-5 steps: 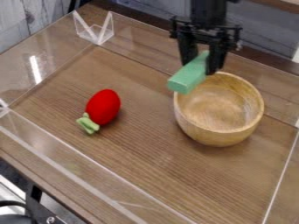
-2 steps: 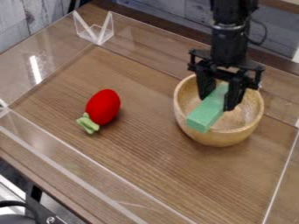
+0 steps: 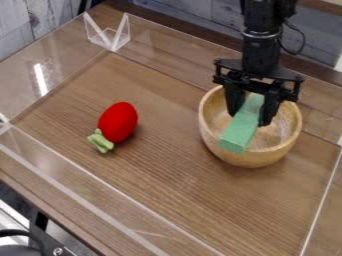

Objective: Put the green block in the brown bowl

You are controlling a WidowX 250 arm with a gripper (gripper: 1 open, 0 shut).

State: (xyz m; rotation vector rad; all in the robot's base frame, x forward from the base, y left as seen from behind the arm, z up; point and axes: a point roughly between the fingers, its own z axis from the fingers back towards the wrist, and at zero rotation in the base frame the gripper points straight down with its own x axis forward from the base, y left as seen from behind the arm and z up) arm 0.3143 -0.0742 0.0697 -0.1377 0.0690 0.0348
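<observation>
At the far left, the clear acrylic wall [image 3: 40, 75] of a low see-through enclosure runs up toward eleven o'clock, where a small folded clear plastic stand [image 3: 107, 33] sits just outside the back corner. The enclosure rests on a wooden tabletop [image 3: 160, 190] with dark brown grain running across it. At about nine o'clock from the middle of the view lies a red ball-like toy [image 3: 119, 120], with a short pale green stub [image 3: 100, 143] touching its lower left end; both lie flat on the wood, well apart from everything else. Moving right, at roughly three o'clock, stands the brown bowl [image 3: 214, 140], a round light wooden bowl with a thick rim, upright on the tabletop. Over it hangs the green block [image 3: 242, 131], a flat light-green bar tilted steeply, its lower end up over the bowl's near rim toward seven o'clock and its upper end rising toward one o'clock. The black gripper [image 3: 257, 98] points straight down over the bowl from twelve o'clock, its fingers [image 3: 229, 92] spread either side of the bar's upper part and clamped on it, so the block is held over the bowl's opening; whether its lower tip touches the bowl's rim cannot be told.
</observation>
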